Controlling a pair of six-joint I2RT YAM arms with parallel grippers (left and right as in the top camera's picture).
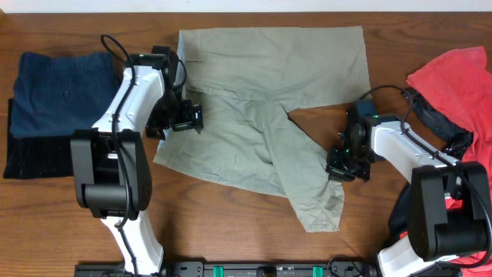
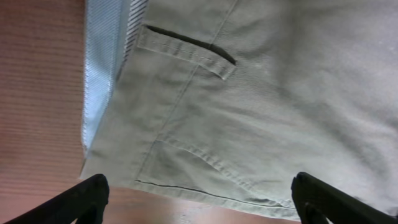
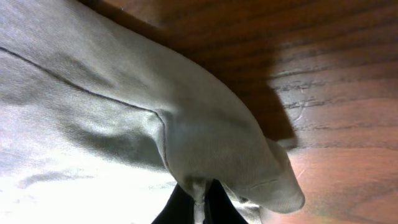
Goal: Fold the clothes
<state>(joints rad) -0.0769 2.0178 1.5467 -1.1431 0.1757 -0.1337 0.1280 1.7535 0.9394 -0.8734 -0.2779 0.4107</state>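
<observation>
The left gripper is spread wide and holds nothing. Its two dark fingers show at the lower corners of the left wrist view, with cloth filling the space between them. It hangs over the left edge of the khaki-green shorts, just above the fabric. A belt loop lies ahead of it, and a strip of pale striped lining is turned out along the shorts' edge, next to bare desk.

The right gripper is closed narrow on the shorts. In the right wrist view a seamed fold of the khaki cloth is pinched between its fingers and bulges up and away from them, with the wood of the desk beyond it. From overhead this gripper sits at the right edge of the trouser leg that runs toward the front of the desk.

The shorts lie spread across the middle of the desk between the two arms, waistband toward the left side.

A navy garment lies folded at the far left on top of a black garment, both apart from the shorts. A red garment lies at the far right, with a shiny black piece at its near edge.
</observation>
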